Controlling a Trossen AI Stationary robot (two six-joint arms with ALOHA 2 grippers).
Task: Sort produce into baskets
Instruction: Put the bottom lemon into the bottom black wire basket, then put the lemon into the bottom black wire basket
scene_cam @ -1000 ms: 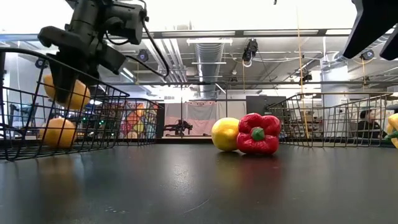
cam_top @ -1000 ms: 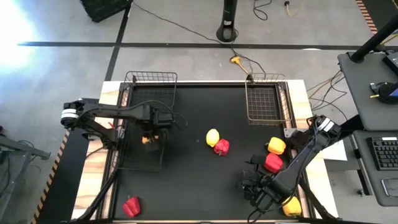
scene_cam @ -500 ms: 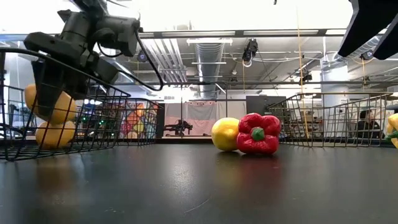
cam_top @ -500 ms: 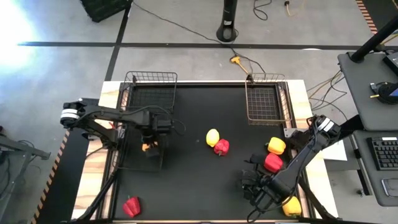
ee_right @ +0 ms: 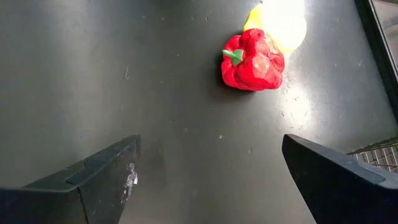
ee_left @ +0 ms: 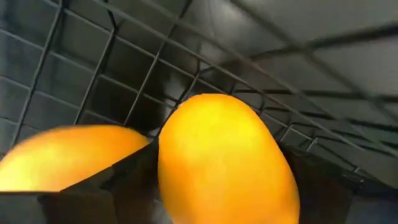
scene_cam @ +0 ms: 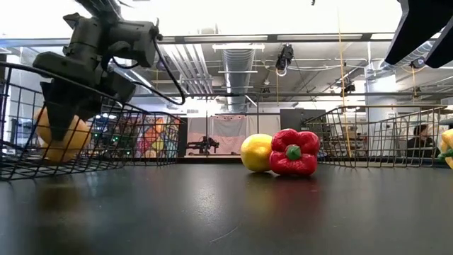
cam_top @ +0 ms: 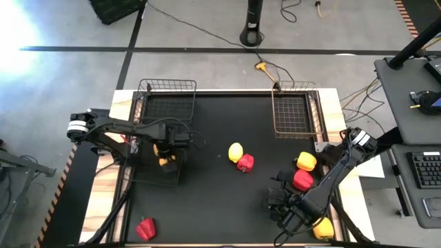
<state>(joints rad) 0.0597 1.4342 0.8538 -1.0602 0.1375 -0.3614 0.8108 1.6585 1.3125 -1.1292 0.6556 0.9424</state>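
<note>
A black table (cam_top: 213, 200) is seen from above, with two dark robot arms on it. At centre left of the frame, the left gripper (cam_top: 164, 153) reaches down into a dark wire basket (cam_top: 141, 180) on the table's left side. In the left wrist view an orange-yellow lemon (ee_left: 221, 158) sits between its fingers (ee_left: 118, 186), with a second lemon (ee_left: 65, 155) just beside it on the mesh floor. The fingers flank the lemon, but whether they clamp it cannot be told. In the low view, at the left edge, the gripper hangs over the lemons behind the basket's grid wall.

Two more wire baskets stand at the table's top edge: one at upper left (cam_top: 167, 87), one at upper right (cam_top: 296, 110).

In the middle of the frame a yellow lemon (cam_top: 236, 151) touches a red pepper (cam_top: 245, 163).

At lower right, the right gripper (cam_top: 281, 209) hovers over the table with its jaws wide apart, holding nothing. Near that arm lie a yellow pepper (cam_top: 306, 162), a second red pepper (cam_top: 302, 180) and another yellow piece (cam_top: 322, 229). A third red pepper (cam_top: 145, 229) lies alone at lower left.
</note>
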